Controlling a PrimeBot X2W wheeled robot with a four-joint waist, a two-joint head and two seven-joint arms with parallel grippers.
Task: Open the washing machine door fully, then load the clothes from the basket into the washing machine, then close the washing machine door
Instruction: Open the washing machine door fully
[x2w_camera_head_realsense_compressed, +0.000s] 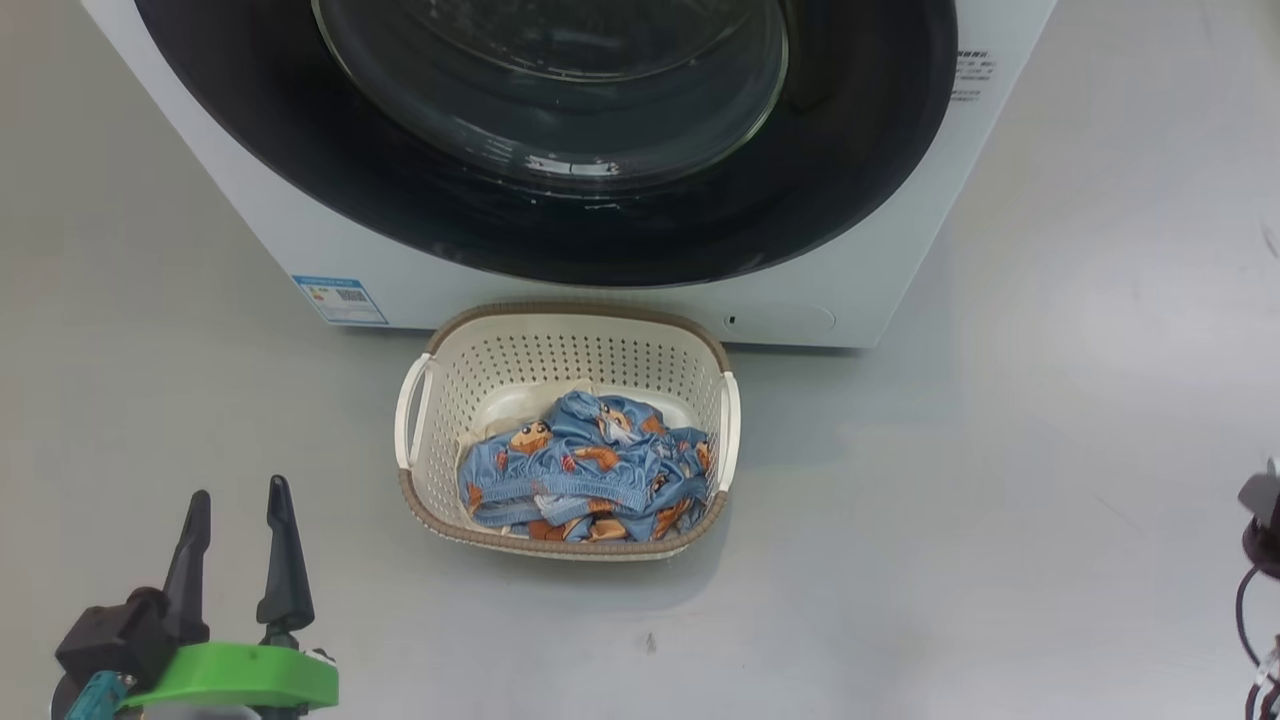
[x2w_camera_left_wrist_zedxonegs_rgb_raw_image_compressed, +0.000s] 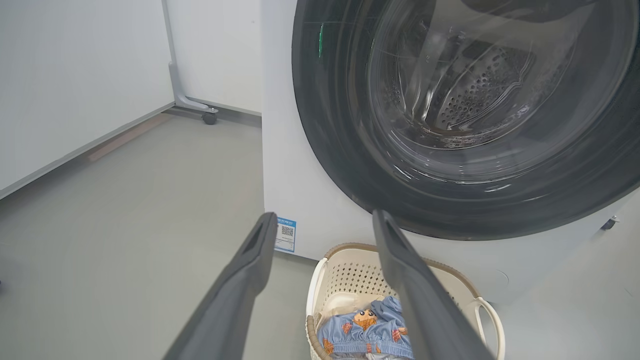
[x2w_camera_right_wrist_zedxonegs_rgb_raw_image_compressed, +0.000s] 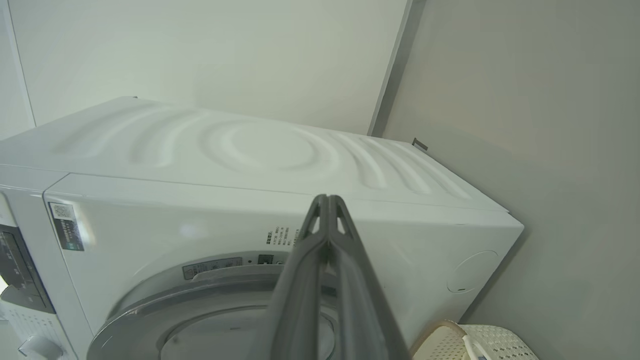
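**While the washing machine door (x2w_camera_head_realsense_compressed: 550, 120) is ajar, clothes (x2w_camera_head_realsense_compressed: 585, 480) lie in the basket (x2w_camera_head_realsense_compressed: 580, 312)**

The basket stands on the floor (x2w_camera_head_realsense_compressed: 900, 550) just before the washing machine (x2w_camera_head_realsense_compressed: 250, 230). Farther from the machine, the left gripper (x2w_camera_head_realsense_compressed: 240, 490) has jaws wide and empty; the right gripper (x2w_camera_right_wrist_zedxonegs_rgb_raw_image_compressed: 327, 200), jaws pressed together, faces its upper front.

washing machine door (x2w_camera_head_realsense_compressed: 560, 90): wide black rim, glossy and mirror-like; clear glass centre, smooth, with bright glints.
washing machine (x2w_camera_head_realsense_compressed: 300, 230): white casing, smooth with a soft sheen; one panel is pressed into ripples in the right wrist view.
drum (x2w_camera_left_wrist_zedxonegs_rgb_raw_image_compressed: 475, 95): shiny perforated metal behind the glass.
basket (x2w_camera_head_realsense_compressed: 560, 350): matt cream plastic, perforated; brown woven-look rim.
clothes (x2w_camera_head_realsense_compressed: 590, 470): soft crumpled cloth, matt.
floor (x2w_camera_head_realsense_compressed: 1000, 500): grey, smooth, faint sheen.
left gripper (x2w_camera_head_realsense_compressed: 238, 490): dark matt fingers, plastic-looking, at lower left of the frame.
green bracket (x2w_camera_head_realsense_compressed: 240, 675): smooth plastic.
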